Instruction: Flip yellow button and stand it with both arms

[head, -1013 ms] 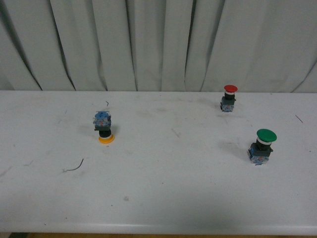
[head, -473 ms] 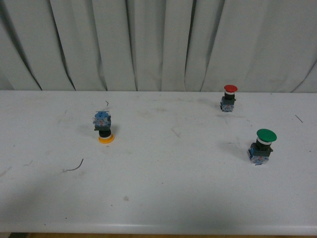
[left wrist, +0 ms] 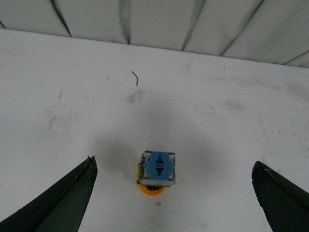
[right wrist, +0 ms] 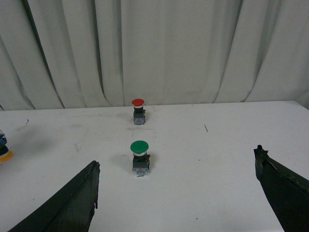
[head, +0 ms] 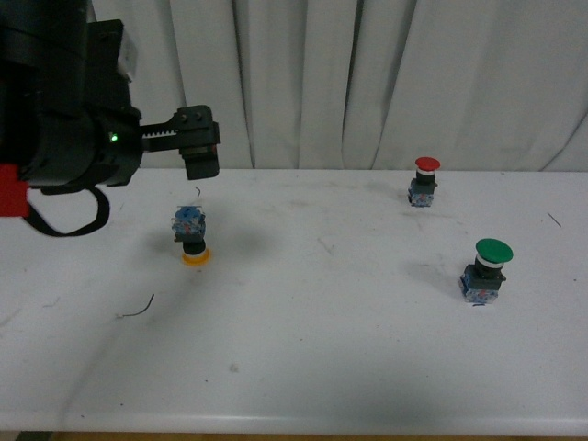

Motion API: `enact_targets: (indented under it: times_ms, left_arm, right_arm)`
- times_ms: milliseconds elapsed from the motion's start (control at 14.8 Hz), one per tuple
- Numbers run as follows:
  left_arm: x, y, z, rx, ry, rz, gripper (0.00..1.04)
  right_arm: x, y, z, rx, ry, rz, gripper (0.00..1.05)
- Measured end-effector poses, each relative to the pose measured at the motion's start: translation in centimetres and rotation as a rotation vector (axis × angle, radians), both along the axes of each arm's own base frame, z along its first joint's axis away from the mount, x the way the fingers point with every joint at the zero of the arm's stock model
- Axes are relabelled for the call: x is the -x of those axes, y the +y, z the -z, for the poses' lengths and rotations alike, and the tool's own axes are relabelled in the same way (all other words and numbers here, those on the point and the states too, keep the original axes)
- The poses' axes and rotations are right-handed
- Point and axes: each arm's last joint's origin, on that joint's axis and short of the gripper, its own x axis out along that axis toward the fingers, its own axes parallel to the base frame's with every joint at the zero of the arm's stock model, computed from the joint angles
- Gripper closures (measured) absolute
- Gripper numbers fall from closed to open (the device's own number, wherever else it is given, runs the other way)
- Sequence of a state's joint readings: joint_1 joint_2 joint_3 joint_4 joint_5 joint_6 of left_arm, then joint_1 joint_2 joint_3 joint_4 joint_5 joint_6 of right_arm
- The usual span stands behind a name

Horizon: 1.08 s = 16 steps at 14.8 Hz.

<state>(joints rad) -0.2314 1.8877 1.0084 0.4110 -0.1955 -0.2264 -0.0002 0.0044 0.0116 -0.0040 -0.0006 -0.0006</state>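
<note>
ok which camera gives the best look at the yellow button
The left wrist view: the yellow button shows large, upside down, blue base up, yellow cap on the table. The front view shows it smaller, from the side. The right wrist view catches only a sliver at the frame edge.

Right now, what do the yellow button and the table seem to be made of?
The yellow button, standing cap-down, looks like moulded plastic: flat, even colour on its yellow-orange cap and blue boxy base. The table looks like smooth white laminate or painted board, dull and scuffed; I cannot tell which.
</note>
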Motion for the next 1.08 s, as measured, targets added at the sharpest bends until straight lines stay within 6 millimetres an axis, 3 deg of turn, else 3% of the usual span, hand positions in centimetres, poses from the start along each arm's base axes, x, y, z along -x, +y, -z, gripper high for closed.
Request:
enact_targets:
  times_ms: [68,135,540,1080]
  left_arm:
    - [-4.4,0.5,2.2,-0.005,0.154,0.001,0.07]
    - [-5.3,1.7,2.7,-0.007,0.213,-0.019,0.07]
    - [-5.2,0.8,3.0,0.006,0.257,0.077,0.07]
    - [-5.1,-0.7,5.2,-0.059,0.293,0.124,0.07]
  right_arm:
    - [0.0,0.0,0.0,0.000,0.000,0.000,0.06]
    - [0.0,0.0,0.0,0.000,0.000,0.000,0.06]
    - [0.0,0.0,0.0,0.000,0.000,0.000,0.06]
    - [0.0,0.0,0.0,0.000,0.000,0.000,0.06]
